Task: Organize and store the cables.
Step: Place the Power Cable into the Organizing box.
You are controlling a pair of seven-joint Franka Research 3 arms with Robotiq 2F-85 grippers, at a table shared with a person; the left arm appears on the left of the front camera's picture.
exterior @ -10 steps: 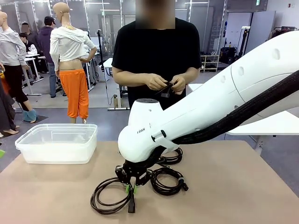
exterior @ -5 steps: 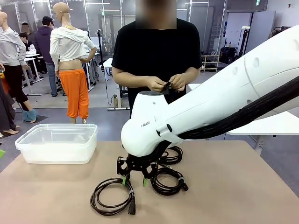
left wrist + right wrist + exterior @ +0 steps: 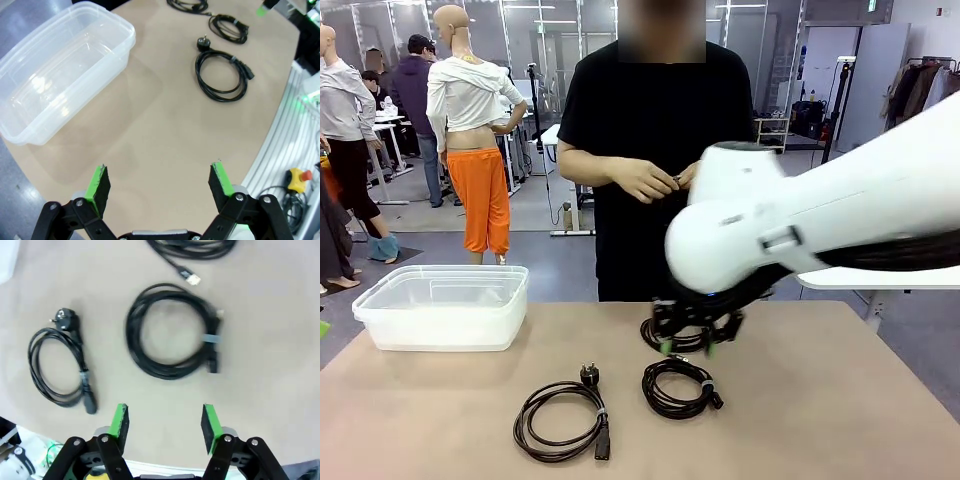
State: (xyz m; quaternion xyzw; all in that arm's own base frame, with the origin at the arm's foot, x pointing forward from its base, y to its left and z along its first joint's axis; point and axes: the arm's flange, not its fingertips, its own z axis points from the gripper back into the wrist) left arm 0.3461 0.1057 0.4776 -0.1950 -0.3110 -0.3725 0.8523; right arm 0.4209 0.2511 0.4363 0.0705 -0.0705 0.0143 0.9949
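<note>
Three coiled black cables lie on the tan table. The left coil [image 3: 560, 421] [image 3: 59, 368] [image 3: 220, 75] has a round plug at its top. The middle coil [image 3: 679, 388] [image 3: 170, 332] [image 3: 229, 29] is bound by a small tie. The far coil [image 3: 647, 333] [image 3: 192, 247] [image 3: 187, 4] is partly hidden behind my right gripper [image 3: 687, 348] [image 3: 165, 419], which hangs open above the table, over the middle and far coils, and holds nothing. My left gripper [image 3: 160, 180] is open and empty, high over the bare table.
A clear plastic tub [image 3: 380, 300] [image 3: 60, 75] stands at the table's back left. The person stands at the far edge with both hands [image 3: 655, 180] at chest height around something small and dark. My right arm's white body [image 3: 800, 225] spans the right side.
My right gripper has risen from the left coil and swung up and to the right. The left coil stays on the table, its plug now in sight.
</note>
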